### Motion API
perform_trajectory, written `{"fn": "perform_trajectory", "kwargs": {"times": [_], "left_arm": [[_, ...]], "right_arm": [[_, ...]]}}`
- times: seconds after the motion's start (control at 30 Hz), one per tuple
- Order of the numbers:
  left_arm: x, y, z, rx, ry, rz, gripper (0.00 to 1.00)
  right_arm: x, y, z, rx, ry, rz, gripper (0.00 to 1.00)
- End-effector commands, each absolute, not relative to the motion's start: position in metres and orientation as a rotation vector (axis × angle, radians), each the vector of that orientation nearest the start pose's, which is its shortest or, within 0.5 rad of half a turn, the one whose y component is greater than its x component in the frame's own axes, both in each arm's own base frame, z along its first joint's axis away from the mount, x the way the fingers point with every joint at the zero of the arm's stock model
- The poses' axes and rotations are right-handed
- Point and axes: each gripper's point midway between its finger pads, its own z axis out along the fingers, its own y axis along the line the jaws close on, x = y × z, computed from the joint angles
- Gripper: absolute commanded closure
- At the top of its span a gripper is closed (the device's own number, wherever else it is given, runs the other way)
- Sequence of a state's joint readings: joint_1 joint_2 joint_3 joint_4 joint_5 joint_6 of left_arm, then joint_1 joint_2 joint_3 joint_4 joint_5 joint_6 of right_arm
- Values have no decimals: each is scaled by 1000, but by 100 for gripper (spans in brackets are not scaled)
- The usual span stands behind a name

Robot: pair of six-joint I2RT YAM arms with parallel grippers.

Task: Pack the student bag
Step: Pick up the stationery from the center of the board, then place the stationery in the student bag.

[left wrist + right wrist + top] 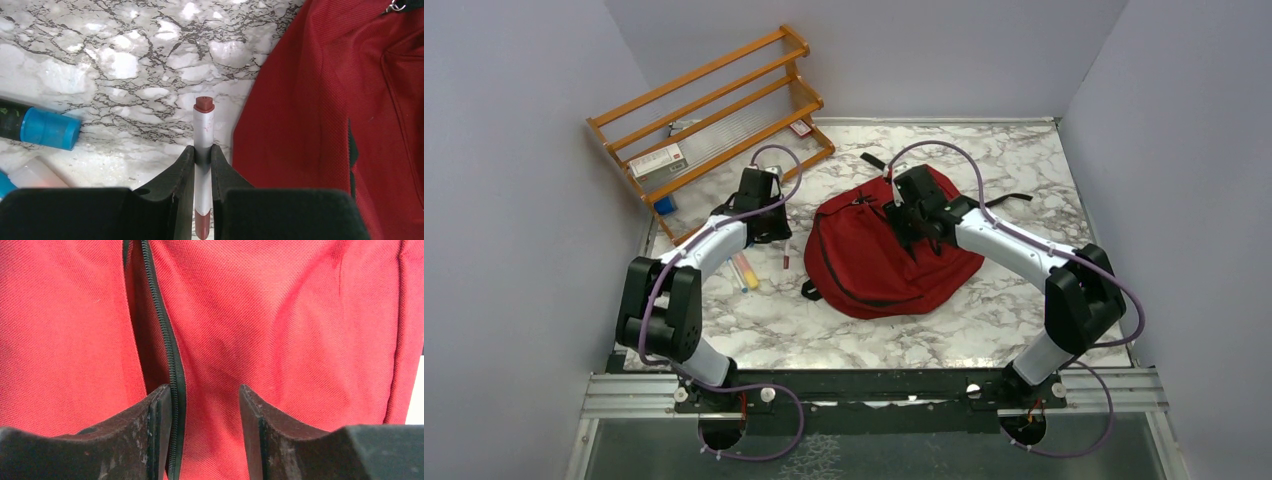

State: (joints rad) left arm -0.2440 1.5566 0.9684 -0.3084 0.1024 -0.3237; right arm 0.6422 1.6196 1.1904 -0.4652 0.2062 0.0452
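Just left of the student bag (864,265), which lies flat on the marble table (984,320), the left gripper (202,150) is clamped on a white marker (204,125), which the fingers pinch at mid-barrel. With so thin a hold, it could swivel or drop on the way over. On top of the bag the right gripper (205,400) stands with jaws apart, gripping nothing, one finger against the zipper (170,350). Should it pinch both layers, I judge the mouth would stay shut. Both arms reach forward, elbows bent, wrists tipped down. Beyond the bag's left side stands a wooden rack (714,110)
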Motion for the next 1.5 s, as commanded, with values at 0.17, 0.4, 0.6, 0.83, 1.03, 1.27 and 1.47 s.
{"fn": "perform_trajectory", "kwargs": {"times": [0.17,0.4,0.6,0.83,1.03,1.27,1.47], "left_arm": [[356,-128,134,-138,2324,-485,100],[358,-151,194,-195,2198,-699,100],[358,-186,204,-209,2180,-908,100],[358,-241,218,-161,2147,-1088,100],[348,-301,223,-68,2151,-1250,100],[339,-339,211,-40,2180,-1309,100],[335,-368,202,-3,2212,-1351,100]], "right_arm": [[351,215,131,-647,2290,6,84],[357,211,162,-544,2222,9,99],[364,203,199,-433,2113,2,99],[366,198,234,-376,2013,18,99],[366,202,243,-359,1979,59,99],[363,209,249,-336,1959,139,99],[361,215,257,-325,1935,198,99]]}}
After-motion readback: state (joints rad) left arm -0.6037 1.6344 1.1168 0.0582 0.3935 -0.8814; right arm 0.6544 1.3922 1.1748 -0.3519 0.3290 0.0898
